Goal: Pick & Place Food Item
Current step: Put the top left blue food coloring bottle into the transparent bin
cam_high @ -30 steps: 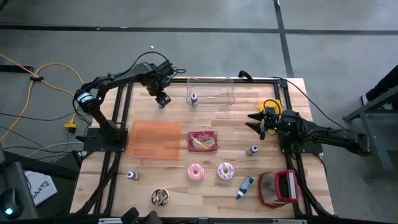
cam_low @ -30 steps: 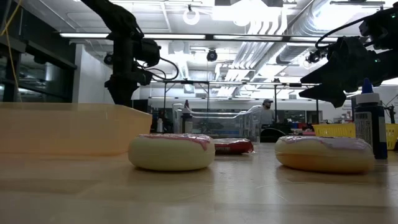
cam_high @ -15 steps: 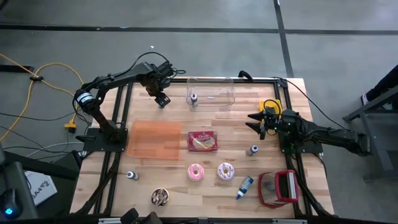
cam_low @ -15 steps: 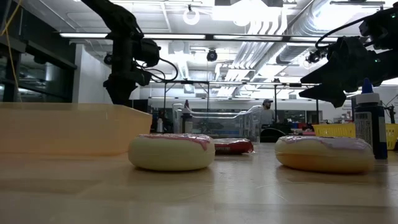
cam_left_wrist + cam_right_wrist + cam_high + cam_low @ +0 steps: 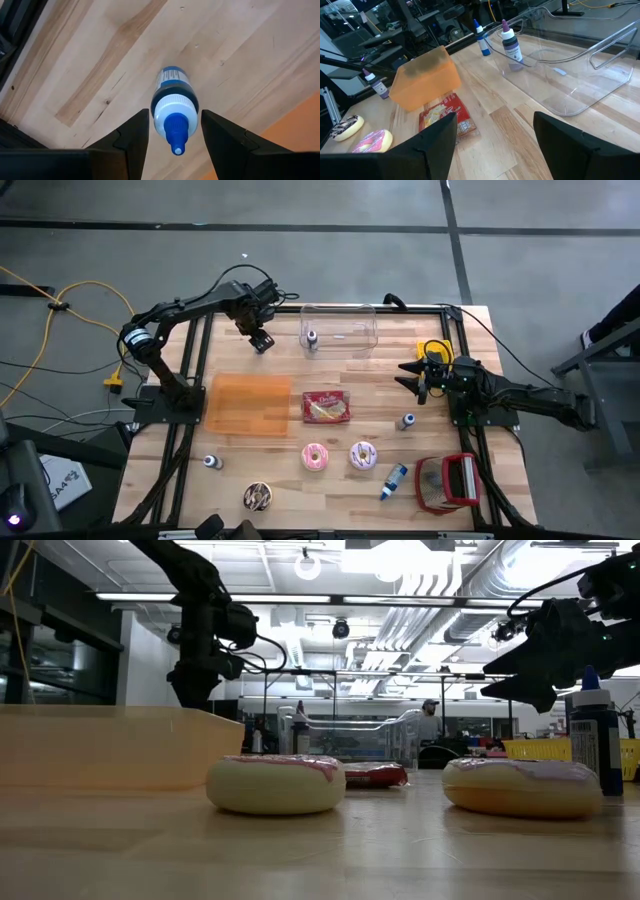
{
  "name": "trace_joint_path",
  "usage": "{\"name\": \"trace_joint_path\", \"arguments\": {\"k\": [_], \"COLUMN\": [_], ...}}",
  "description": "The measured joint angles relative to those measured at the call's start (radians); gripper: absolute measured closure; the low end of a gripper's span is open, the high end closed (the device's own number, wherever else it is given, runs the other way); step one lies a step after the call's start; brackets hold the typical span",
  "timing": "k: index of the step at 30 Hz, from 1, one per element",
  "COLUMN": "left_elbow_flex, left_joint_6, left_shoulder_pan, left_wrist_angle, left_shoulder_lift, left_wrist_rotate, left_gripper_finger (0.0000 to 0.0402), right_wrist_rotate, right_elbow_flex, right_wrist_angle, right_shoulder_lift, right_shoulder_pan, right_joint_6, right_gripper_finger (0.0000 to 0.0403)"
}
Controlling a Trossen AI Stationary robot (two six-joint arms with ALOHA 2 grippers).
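Observation:
A red snack packet (image 5: 327, 407) lies flat at the table's middle, with a pink and a purple donut nearer the front edge and a chocolate donut (image 5: 258, 497) at the front left. My left gripper (image 5: 261, 341) points down at the far left, open, above a small upright bottle with a blue cap (image 5: 174, 112). In the left wrist view its fingers stand on either side of the bottle without touching it. My right gripper (image 5: 415, 378) waits open at the right, roughly level, facing the packet (image 5: 445, 120).
An orange bin (image 5: 247, 405) sits left of the packet. At the far middle stands a clear container (image 5: 338, 328) with a bottle (image 5: 312, 338) inside. Other bottles (image 5: 407, 421) (image 5: 210, 462) (image 5: 393, 481) stand or lie about. A red and white object (image 5: 447, 482) is at the front right.

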Motion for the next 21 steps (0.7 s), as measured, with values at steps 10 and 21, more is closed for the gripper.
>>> {"name": "trace_joint_path", "arguments": {"k": [10,21], "left_elbow_flex": [0.000,0.000], "left_joint_6": [-0.003,-0.002], "left_shoulder_pan": [0.000,0.000], "left_wrist_angle": [-0.001,-0.001], "left_shoulder_lift": [0.000,0.000], "left_wrist_rotate": [0.001,0.001], "left_gripper_finger": [0.0287,0.0288], "right_wrist_rotate": [0.000,0.000], "right_elbow_flex": [0.000,0.000], "right_wrist_angle": [0.000,0.000], "right_shoulder_lift": [0.000,0.000], "right_shoulder_pan": [0.000,0.000], "right_joint_6": [0.000,0.000], "right_gripper_finger": [0.0152,0.0152]}}
